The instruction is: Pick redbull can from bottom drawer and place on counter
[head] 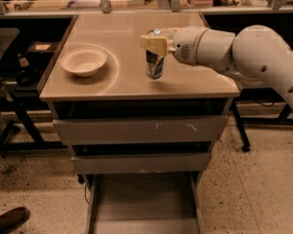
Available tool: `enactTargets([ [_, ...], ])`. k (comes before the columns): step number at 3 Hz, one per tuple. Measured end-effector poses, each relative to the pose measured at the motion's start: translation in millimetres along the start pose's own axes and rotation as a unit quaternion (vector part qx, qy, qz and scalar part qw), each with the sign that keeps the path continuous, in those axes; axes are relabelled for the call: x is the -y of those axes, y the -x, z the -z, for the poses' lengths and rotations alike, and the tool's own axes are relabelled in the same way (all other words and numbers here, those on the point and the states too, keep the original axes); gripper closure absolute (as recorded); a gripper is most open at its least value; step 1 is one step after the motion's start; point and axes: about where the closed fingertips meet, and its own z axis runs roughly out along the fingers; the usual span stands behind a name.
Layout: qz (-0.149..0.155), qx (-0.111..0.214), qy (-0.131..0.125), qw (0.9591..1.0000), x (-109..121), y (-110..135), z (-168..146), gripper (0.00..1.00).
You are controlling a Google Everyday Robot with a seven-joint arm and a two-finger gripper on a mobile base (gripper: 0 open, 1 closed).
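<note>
**Entry: redbull can, upright above bench, held in jaws**

The redbull can was recorded upright just above the bench, near its middle. Its upper part was enclosed by the gripper, with the jaws closed on it. The white arm was extended in from the picture's right. A white bowl was noted well apart on the same surface. The bottom drawer was logged open below, its front cut off by the frame edge. The can's rim was visible above the near finger. No contact between its base and the bench was seen.

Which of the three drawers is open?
The bottom drawer: pulled out, floor showing; the two above are pushed in. The gripper is at the can above the counter.
</note>
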Motion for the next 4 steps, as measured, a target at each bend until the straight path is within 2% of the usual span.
enactTargets([
  [2,-0.03,-0.019,0.025,0.999,32.2,-16.8,-53.6,1.0],
  [4,-0.045,-0.036,0.036,0.9977,42.1,-33.0,-69.4,1.0],
])
